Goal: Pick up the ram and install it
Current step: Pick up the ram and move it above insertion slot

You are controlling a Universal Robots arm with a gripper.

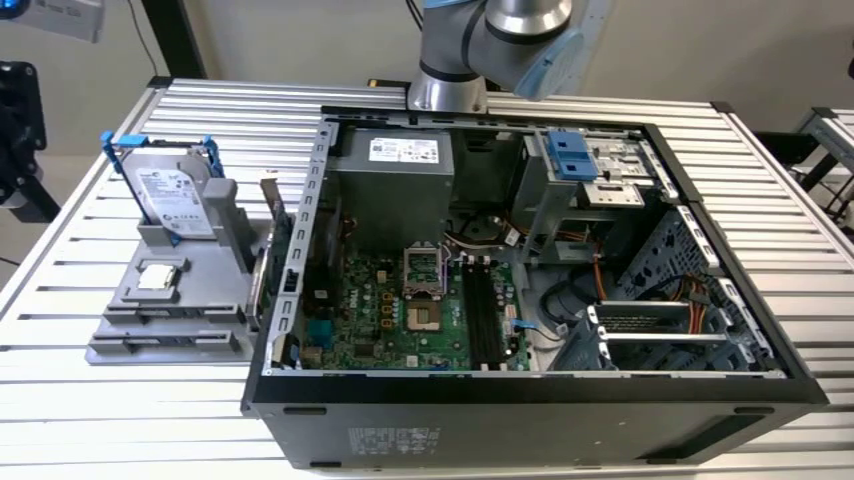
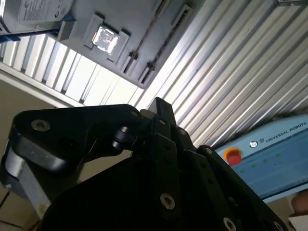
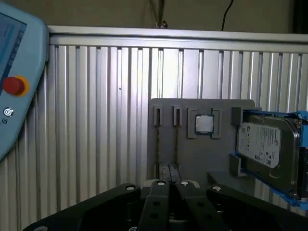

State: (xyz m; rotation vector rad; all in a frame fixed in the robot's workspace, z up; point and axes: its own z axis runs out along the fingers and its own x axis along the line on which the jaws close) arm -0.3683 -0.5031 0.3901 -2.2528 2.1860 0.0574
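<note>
The ram (image 3: 176, 144) shows edge-on as a thin strip standing in a slot of the grey holder (image 3: 202, 154), with a second like strip (image 3: 158, 144) beside it. In the first wrist view my gripper (image 3: 169, 185) hangs above the table, short of those slots, with its black fingers together and nothing between them. The second wrist view shows the same gripper (image 2: 161, 108) from behind its linkage. In the exterior view the holder (image 1: 167, 330) lies at the left of the open computer case (image 1: 534, 390). The motherboard's black slots (image 1: 483, 320) lie inside the case, and the arm (image 1: 494, 40) rises behind it.
On the holder stand a silver hard drive with blue rails (image 3: 267, 149) and a small square chip (image 3: 203, 123). A light-blue pendant with a red button (image 3: 12, 85) is held by a person at the edge of the ribbed aluminium table (image 3: 96, 120). Cables and a drive cage (image 1: 587, 165) crowd the case's right side.
</note>
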